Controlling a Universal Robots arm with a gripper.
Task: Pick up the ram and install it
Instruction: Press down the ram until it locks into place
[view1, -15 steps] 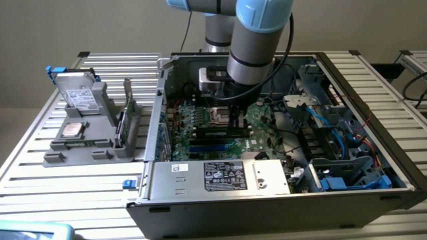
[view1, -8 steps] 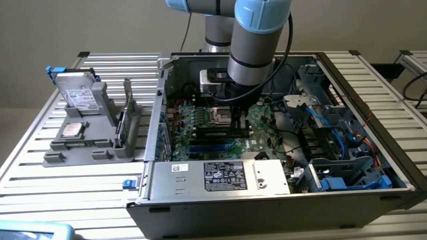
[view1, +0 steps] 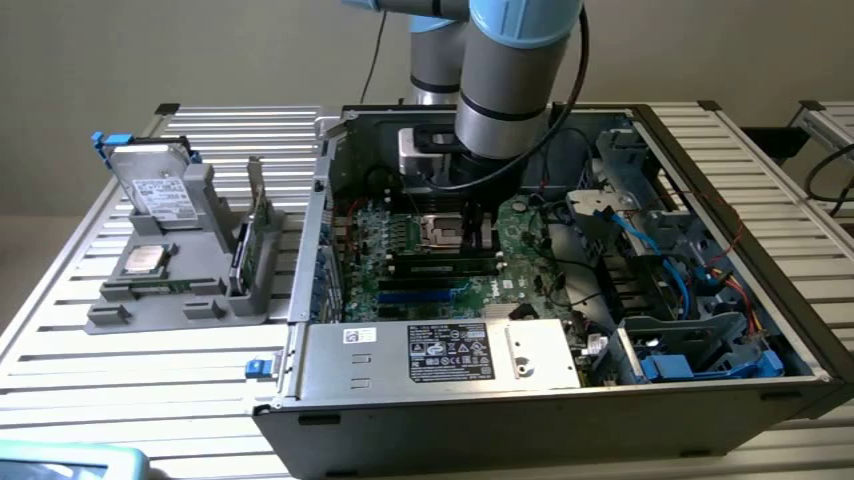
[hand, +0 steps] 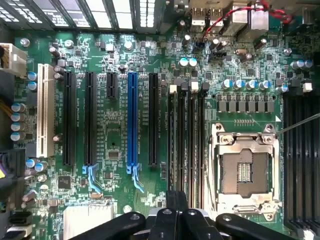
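The ram (view1: 244, 256) is a thin dark-green stick standing on edge in a grey holder (view1: 187, 300) on the table, at the exterior view's left, outside the computer case. My arm (view1: 514, 90) reaches down into the open case (view1: 561, 400), well away from the ram. In the wrist view my gripper (hand: 177, 197) hangs over the green motherboard (hand: 115, 130), just above the near end of the black memory slots (hand: 187, 135). Its fingers are shut together with nothing seen between them. In the exterior view one memory slot (view1: 441, 267) holds a stick with a pale label.
The holder also carries a boxy silver drive (view1: 158, 190) and a small square silver chip (view1: 142, 258). Beside the slots lies the empty processor socket (hand: 245, 172). Blue and black cables (view1: 667, 270) and drive bays crowd the case at the exterior view's right. Case walls ring the motherboard.
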